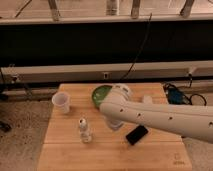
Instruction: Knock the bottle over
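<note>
so, nothing done yet as far as you can see: the bottle stands upright on the bench, left of centre toward the front edge, white cap up. the cup is behind it and a bit left, apart from it, also upright. a green bowl sits at the back, partly hidden by the arm, which reaches in from the right and hangs over the middle of the bench. the claw looks to be the pale grey piece under the end of the arm, over the bench, right of the bottle and not touching it; can't tell whether it's open or closed. my read: approach phase only, the whole knock is left. you need a sideways sweep left into the bottle, ideally high on its body so it tips rather than slides. watch the cup: push left or left-front and you should stay off it.
</note>
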Robot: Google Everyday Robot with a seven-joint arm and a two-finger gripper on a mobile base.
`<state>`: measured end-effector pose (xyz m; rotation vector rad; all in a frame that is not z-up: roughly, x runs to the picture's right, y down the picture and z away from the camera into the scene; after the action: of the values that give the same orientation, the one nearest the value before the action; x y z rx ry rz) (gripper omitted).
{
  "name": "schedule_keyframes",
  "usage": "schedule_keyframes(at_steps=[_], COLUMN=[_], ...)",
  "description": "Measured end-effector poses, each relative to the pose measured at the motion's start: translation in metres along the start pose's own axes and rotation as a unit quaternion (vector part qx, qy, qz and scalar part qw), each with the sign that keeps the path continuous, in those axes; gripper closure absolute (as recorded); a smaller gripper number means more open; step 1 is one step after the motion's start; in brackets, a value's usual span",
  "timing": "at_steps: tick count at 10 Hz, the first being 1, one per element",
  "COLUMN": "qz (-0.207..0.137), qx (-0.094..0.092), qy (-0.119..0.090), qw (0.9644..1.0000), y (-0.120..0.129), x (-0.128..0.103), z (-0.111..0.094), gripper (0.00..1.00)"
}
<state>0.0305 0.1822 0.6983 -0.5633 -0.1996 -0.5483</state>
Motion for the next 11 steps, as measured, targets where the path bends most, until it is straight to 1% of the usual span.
schedule_keyframes(at_steps=[7,9,11], qz=[-0.041,-0.056,-0.068], qx=[-0.002,-0.003,-0.006], qy=[-0.021,-0.027,-0.032], qw=[0.9989,0.9981,0.9972], y=[-0.012,-0.02,-0.021], x=[-0.014,-0.025,-0.024], z=[0.01,0.013,0.016], gripper=[0.98,0.98,0.98])
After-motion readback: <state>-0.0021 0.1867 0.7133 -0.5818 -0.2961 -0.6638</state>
